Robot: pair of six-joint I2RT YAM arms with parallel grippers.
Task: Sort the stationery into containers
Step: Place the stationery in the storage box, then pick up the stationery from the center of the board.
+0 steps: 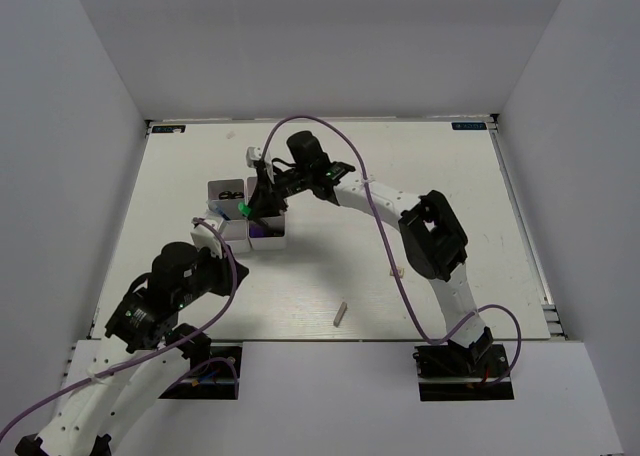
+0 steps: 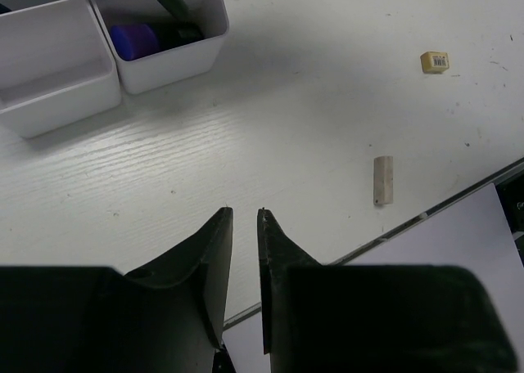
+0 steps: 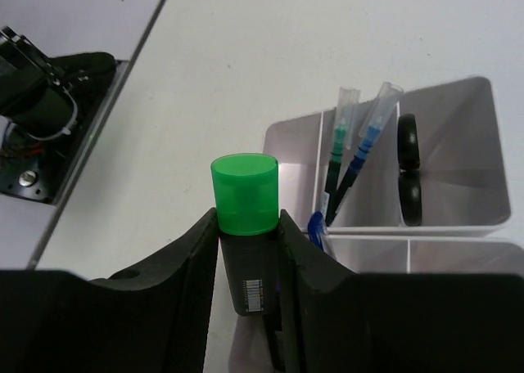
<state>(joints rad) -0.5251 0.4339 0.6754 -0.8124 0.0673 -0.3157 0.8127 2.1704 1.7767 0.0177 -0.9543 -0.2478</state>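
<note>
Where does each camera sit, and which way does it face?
Top external: above and behind the bases, looking down on the table; both arms show.
Left wrist: low over the table, facing grey stick and beige cube; its empty jaws show.
Right wrist: over the tray; its jaws clamp the green highlighter.
Shared: tray, all three.

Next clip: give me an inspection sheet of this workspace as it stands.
Surface: white table, faint scuffs.
Job's things: white tray holds purple marker, two pens and black scissor handles; grey stick and beige cube lie loose on the table.
Clutter: nothing seen.
Grippers: right gripper shut on green highlighter over the tray; left gripper empty, jaws slightly apart.
Cables: purple cables loop over both arms.
Surroundings: white walls on three sides.
</note>
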